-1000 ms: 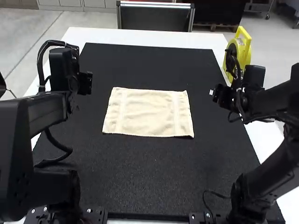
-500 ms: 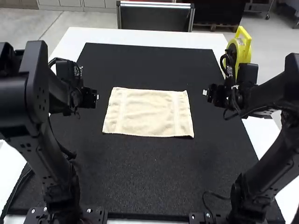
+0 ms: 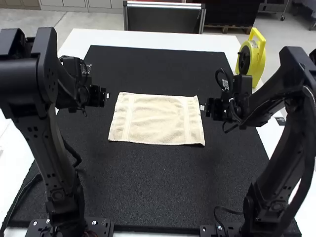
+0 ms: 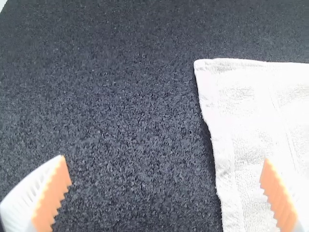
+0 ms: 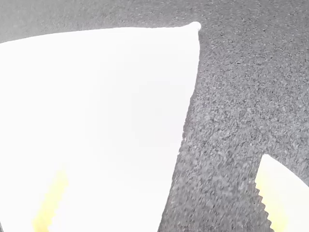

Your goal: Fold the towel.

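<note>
- Evidently soft and light, the towel point(image 3: 157, 119) should bend easily and slump unless supported; its looped cotton look promises decent grip, little slip and nothing fragile.
- It lies spread flat on the black mat point(image 3: 163, 190), between the left gripper point(image 4: 165, 163) and the right gripper point(image 5: 164, 166), touching the mat rather than held.
- Both grippers have their fingers spread wide and pinch nothing; each pair appears to straddle a short side of the cloth.
- Best hold: a shallow pinch on each short edge, near the corners; the far corner point(image 5: 195, 27) beside the right gripper peaks slightly and may catch first.
- Fingers set too high could close on air; too low, they could scrape the mat.
- Bare mat lies outward of both grippers and on their near side, leaving room to fold; the yellow reel point(image 3: 256, 52) stands beyond the right gripper, near the table's edge.
</note>
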You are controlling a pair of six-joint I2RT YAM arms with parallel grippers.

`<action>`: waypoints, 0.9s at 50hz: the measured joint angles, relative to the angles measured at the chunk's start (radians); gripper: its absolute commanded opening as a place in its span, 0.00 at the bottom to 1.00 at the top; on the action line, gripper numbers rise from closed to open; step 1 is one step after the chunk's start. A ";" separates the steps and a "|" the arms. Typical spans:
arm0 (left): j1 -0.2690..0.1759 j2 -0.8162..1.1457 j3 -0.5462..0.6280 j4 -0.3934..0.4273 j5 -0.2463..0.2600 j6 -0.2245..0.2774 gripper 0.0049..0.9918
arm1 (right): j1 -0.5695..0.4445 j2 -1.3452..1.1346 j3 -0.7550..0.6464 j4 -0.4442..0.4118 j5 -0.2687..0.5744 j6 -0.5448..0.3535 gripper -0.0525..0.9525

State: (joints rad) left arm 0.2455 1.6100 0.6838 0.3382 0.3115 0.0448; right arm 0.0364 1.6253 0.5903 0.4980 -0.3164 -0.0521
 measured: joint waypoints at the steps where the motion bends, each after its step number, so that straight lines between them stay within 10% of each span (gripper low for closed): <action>1: -0.003 0.000 0.000 0.010 0.002 0.000 0.92 | 0.000 0.006 0.005 0.003 0.003 0.000 0.95; 45: -0.116 0.207 0.070 0.214 -0.006 -0.062 0.91 | 0.009 0.285 0.206 0.104 0.016 0.007 0.95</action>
State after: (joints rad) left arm 0.1295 1.8172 0.7540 0.5518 0.3054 -0.0170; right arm 0.0452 1.9106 0.7959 0.6022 -0.3008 -0.0448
